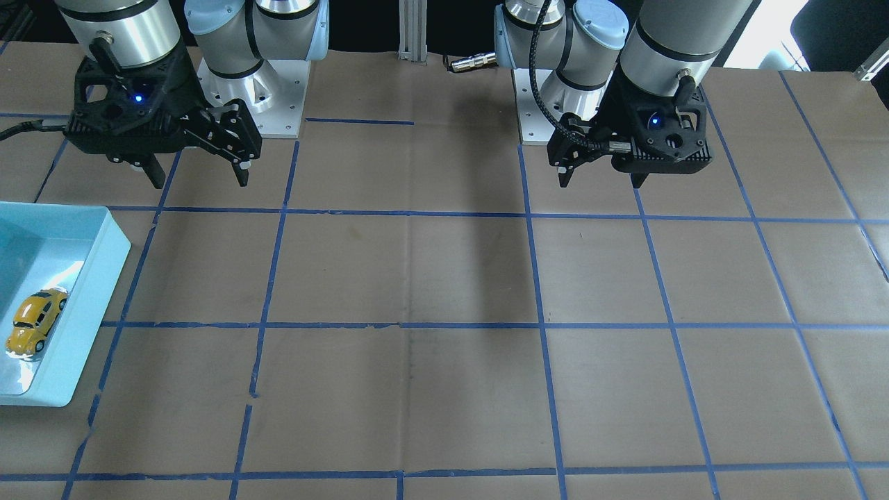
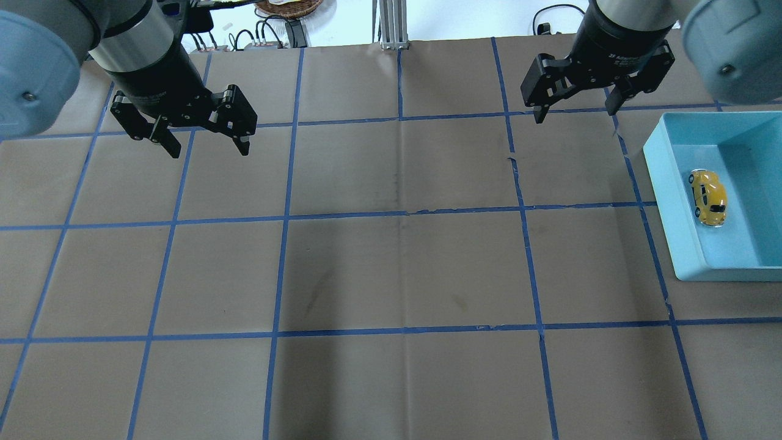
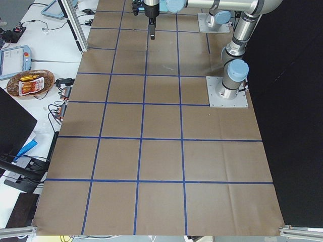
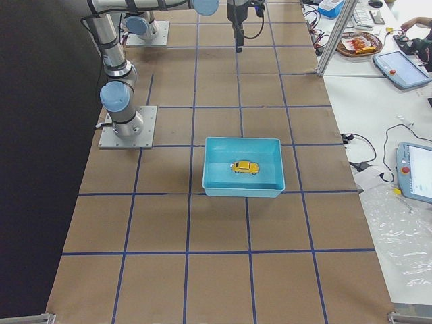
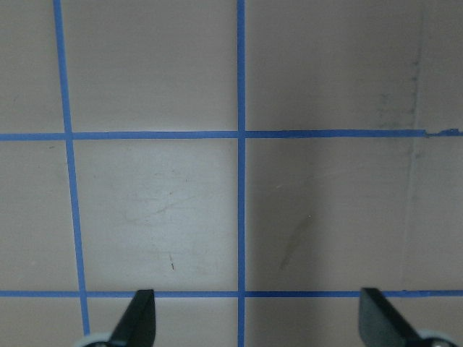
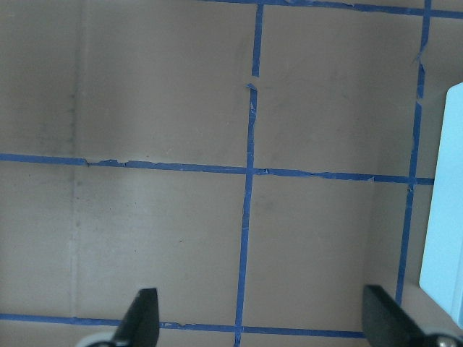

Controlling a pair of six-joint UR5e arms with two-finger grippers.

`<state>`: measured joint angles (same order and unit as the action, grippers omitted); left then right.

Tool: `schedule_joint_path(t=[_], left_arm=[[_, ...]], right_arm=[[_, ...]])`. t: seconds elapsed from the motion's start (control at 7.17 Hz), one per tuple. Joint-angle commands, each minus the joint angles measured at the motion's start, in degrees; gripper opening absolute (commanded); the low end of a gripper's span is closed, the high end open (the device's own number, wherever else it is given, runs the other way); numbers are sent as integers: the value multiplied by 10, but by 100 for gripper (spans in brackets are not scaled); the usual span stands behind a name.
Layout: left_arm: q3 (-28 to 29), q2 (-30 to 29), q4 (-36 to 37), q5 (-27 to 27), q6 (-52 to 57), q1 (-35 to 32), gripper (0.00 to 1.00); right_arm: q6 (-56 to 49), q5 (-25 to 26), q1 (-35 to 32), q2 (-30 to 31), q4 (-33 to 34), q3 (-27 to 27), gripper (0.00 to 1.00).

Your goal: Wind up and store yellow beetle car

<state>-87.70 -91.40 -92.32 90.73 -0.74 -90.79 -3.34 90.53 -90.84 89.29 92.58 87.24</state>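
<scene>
The yellow beetle car (image 2: 707,197) lies inside a light blue tray (image 2: 663,201) at the table's right side, near the tray's middle. It also shows in the front view (image 1: 36,321) and in the right side view (image 4: 244,166). My right gripper (image 2: 574,114) is open and empty, raised above the table, beyond and to the left of the tray. My left gripper (image 2: 209,148) is open and empty, raised over the table's left part. Both wrist views show spread fingers over bare paper, left (image 5: 260,322) and right (image 6: 262,318).
The table is covered in brown paper with a blue tape grid (image 2: 403,214). The arm bases (image 1: 257,97) stand at the robot's edge. The tray's edge (image 6: 445,217) shows in the right wrist view. A bench with a basket (image 3: 30,83) and tablets stands along the table's far side.
</scene>
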Motion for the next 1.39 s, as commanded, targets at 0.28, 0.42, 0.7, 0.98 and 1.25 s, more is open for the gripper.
schedule_joint_path(t=[0.28, 0.42, 0.7, 0.98, 1.25], left_arm=[[0, -1, 1, 0, -1, 0, 100], [0, 1, 0, 0, -1, 0, 100], [0, 1, 1, 0, -1, 0, 100], [0, 1, 0, 0, -1, 0, 100], [0, -1, 1, 0, -1, 0, 100]], right_arm=[[28, 2, 4, 6, -18, 14, 99], [28, 2, 3, 8, -18, 12, 99], [23, 3, 4, 8, -19, 13, 99], [20, 5, 4, 7, -19, 14, 99], [20, 5, 3, 7, -18, 14, 99]])
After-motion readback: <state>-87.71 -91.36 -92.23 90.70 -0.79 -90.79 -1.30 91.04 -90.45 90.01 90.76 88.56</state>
